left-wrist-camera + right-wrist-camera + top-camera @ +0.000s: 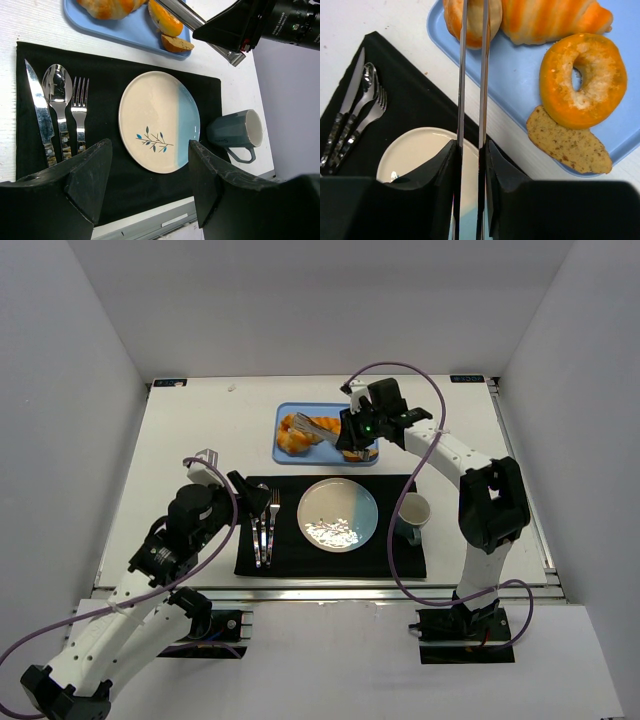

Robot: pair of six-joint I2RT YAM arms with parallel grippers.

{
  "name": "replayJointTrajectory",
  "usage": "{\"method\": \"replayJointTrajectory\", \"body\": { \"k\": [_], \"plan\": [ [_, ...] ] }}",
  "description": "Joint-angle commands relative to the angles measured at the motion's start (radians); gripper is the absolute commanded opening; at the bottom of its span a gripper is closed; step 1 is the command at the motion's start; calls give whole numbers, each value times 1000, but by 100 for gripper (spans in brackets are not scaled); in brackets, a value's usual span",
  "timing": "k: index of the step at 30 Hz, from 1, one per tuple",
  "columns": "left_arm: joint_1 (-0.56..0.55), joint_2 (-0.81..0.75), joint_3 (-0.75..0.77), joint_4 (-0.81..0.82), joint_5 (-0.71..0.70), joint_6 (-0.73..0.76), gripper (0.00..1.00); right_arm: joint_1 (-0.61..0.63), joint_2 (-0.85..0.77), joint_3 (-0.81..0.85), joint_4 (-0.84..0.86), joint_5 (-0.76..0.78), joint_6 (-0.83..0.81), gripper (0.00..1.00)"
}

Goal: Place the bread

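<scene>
The bread (472,22), a glossy golden knotted bun, lies at the left end of the blue tray (520,75). My right gripper (471,145) is shut on a pair of metal tongs (462,90) and hovers over the tray (325,455). The tongs' two arms run across the bun with part of it between them; their tips are cut off at the top of the right wrist view. The round plate (340,515) sits on the black placemat (300,560) with nothing on it. My left gripper (149,150) hangs open over the mat's left part.
A striped croissant (555,20), a bagel (582,80) and a brown slice (567,147) share the tray. Knife, spoon and fork (60,110) lie left of the plate (159,120). A grey mug (235,132) stands at its right.
</scene>
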State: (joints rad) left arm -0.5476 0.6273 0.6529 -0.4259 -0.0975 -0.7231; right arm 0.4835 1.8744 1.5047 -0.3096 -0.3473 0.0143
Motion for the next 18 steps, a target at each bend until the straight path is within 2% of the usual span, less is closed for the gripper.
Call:
{"method": "replayJointTrajectory", "body": {
  "k": [1,3,13,16,18],
  "plan": [
    [1,-15,30,1,-16,-1,72,-28,-67,-12,73,-82,65,4],
    [0,-15,36,1,-13,-1,72,-51,-96,-15,86,-131,88,0],
    [0,-12,42,18,-11,2,72,-158,-251,-106,70,-396,131,0],
    [0,-12,40,24,-7,4,72,-178,-313,-156,20,-498,75,0],
    [0,-14,36,27,-5,4,72,-194,-348,-184,-90,-594,-55,0]
  ]
}}
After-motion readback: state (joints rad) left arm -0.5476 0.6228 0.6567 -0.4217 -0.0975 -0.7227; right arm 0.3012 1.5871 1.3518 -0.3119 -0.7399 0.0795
